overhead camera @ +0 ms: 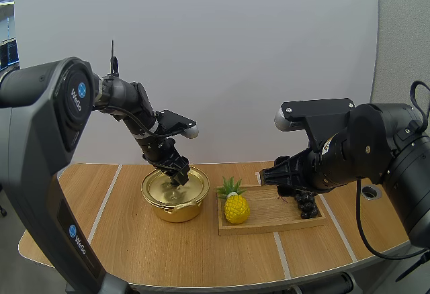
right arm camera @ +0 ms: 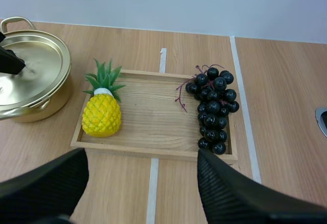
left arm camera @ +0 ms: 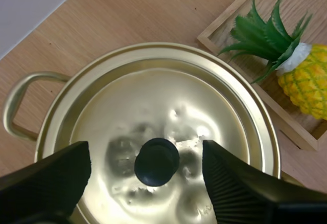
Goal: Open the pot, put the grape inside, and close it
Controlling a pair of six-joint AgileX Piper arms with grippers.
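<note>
My left fingers (left arm camera: 235, 183) stand open astride the black knob (left arm camera: 157, 161). The lid (left arm camera: 153, 96) seems light, slick; pinch the knob.

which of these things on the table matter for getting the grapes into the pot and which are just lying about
For the job:
round gold metal pot
gold lid with a black knob, sitting on the pot
bunch of black grapes, lying in the tray

Just lying about:
yellow pineapple with green leaves
shallow rectangular wooden tray, which holds both fruits
</note>
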